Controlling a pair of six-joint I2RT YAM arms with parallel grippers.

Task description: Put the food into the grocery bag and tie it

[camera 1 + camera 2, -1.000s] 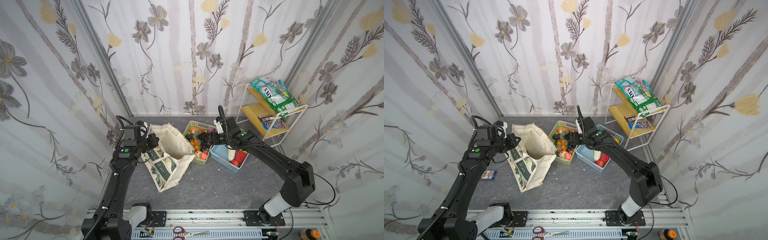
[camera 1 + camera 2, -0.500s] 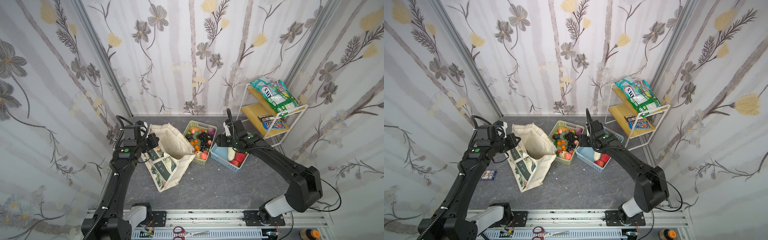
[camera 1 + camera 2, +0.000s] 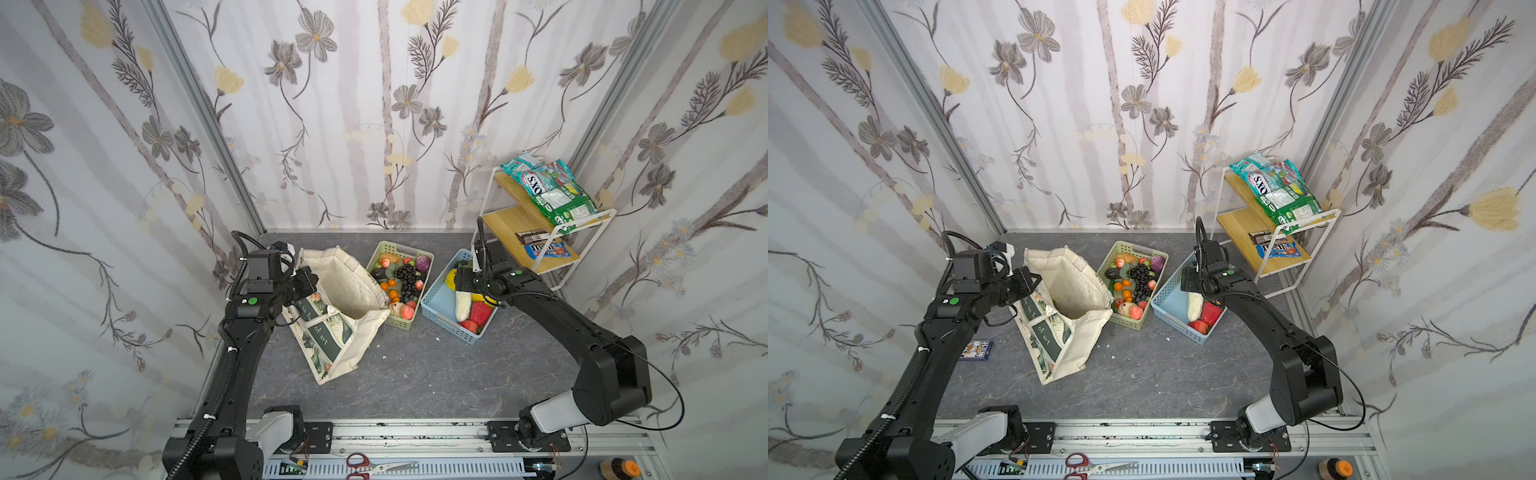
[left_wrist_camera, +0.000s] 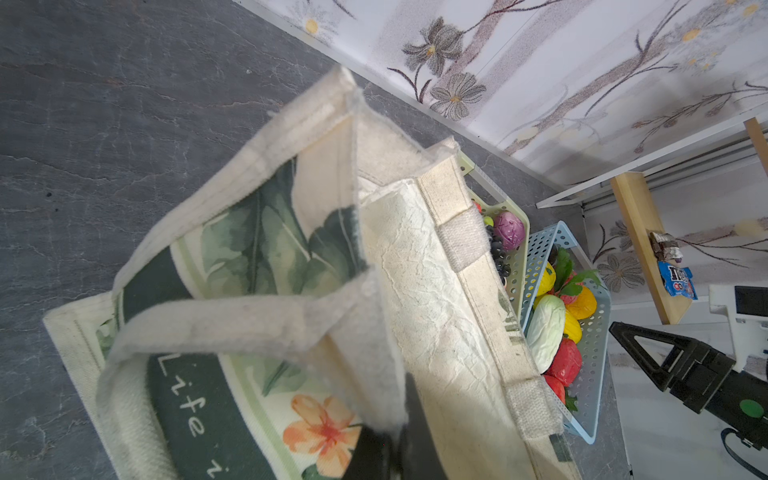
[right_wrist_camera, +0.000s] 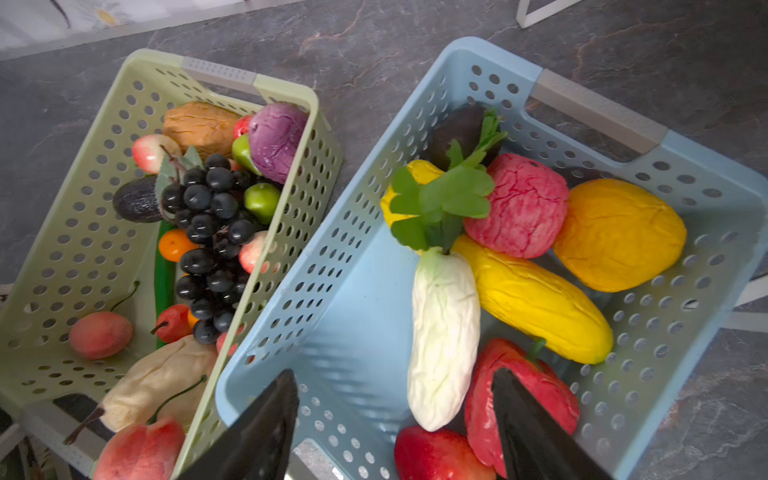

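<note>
The cream grocery bag (image 3: 347, 291) (image 3: 1075, 291) stands open at the left of the floor in both top views. My left gripper (image 3: 309, 283) (image 4: 384, 440) is shut on the bag's near rim beside its handle (image 4: 228, 316), holding the mouth open. The food lies in two baskets: dark grapes (image 5: 212, 232) and small fruit in the green one, a white radish (image 5: 444, 332), a yellow vegetable (image 5: 536, 307) and a red pepper (image 5: 523, 399) in the blue one. My right gripper (image 3: 459, 280) (image 5: 392, 374) hangs open just above the blue basket, holding nothing.
The green basket (image 3: 405, 248) stands against the bag's right side, and the blue basket (image 3: 446, 328) is right of it. A white wire shelf (image 3: 523, 224) with snack packets (image 3: 552, 195) fills the back right corner. Scissors (image 3: 374, 465) lie on the front rail. A small blue box (image 3: 976, 349) lies by the left arm.
My right gripper has swung right, from over the green basket to over the blue basket, staying open. The left gripper and the bag have not moved.
</note>
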